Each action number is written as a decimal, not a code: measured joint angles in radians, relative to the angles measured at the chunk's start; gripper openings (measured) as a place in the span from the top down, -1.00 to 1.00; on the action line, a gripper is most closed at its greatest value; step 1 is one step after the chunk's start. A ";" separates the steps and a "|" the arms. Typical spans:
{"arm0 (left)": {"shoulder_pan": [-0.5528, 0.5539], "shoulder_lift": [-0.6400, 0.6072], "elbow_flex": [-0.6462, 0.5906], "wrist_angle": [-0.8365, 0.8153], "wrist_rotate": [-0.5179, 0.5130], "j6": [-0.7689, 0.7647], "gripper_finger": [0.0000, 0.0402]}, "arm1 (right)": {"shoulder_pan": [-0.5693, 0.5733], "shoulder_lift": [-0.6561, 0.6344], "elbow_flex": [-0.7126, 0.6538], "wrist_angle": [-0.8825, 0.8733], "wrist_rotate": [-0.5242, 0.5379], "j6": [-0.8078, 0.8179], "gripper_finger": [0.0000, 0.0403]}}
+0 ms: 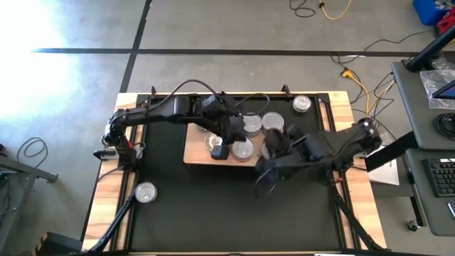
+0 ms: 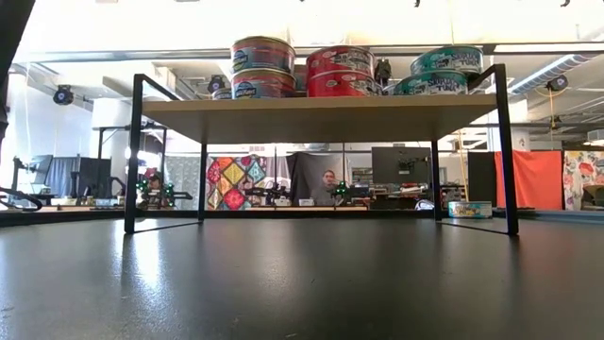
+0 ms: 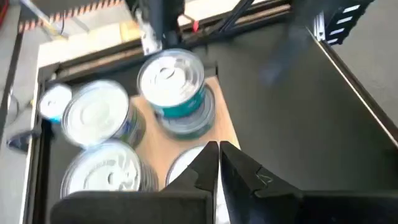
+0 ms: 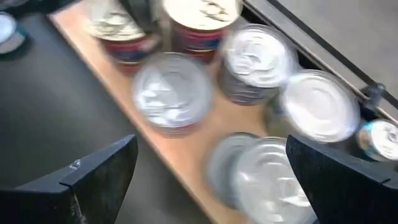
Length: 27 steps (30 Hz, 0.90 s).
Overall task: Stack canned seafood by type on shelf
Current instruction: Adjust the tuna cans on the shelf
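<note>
Both your arms are hovering over the shelf at frame centre.
Your left gripper is clenched, empty; your right gripper is gaping above the canned seafood stacked there.

A pale tan flat wooden shelf board, raised on thin black metal legs, is set on the big black mat that covers the wood-rimmed table. Short round tins with blue, red and teal labels are carried on the board in two-high stacks. Two single silver-lidded tins are seen on the mat, well apart from the shelf.
</note>
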 joint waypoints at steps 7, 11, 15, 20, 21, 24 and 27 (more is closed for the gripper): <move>-0.037 -0.016 0.026 -0.090 -0.033 -0.136 1.00 | -0.054 -0.168 -0.207 -0.006 -0.045 0.001 -0.93; -0.086 -0.062 -0.008 -0.173 -0.144 -0.212 1.00 | -0.053 -0.243 -0.324 -0.005 -0.091 0.023 -0.66; -0.115 -0.137 -0.072 -0.246 -0.208 -0.306 1.00 | -0.050 -0.277 -0.400 0.022 -0.091 0.038 -0.25; -0.121 -0.288 -0.248 -0.304 -0.317 -0.443 1.00 | -0.050 -0.265 -0.452 0.084 -0.091 -0.026 0.35; -0.121 -0.323 -0.296 -0.302 -0.335 -0.469 1.00 | -0.050 -0.256 -0.457 0.093 -0.091 -0.042 0.47; -0.120 -0.427 -0.443 -0.278 -0.377 -0.534 1.00 | -0.057 -0.236 -0.462 0.091 -0.090 -0.077 0.81; -0.120 -0.500 -0.574 -0.207 -0.412 -0.573 1.00 | -0.077 -0.221 -0.462 0.091 -0.084 -0.100 0.92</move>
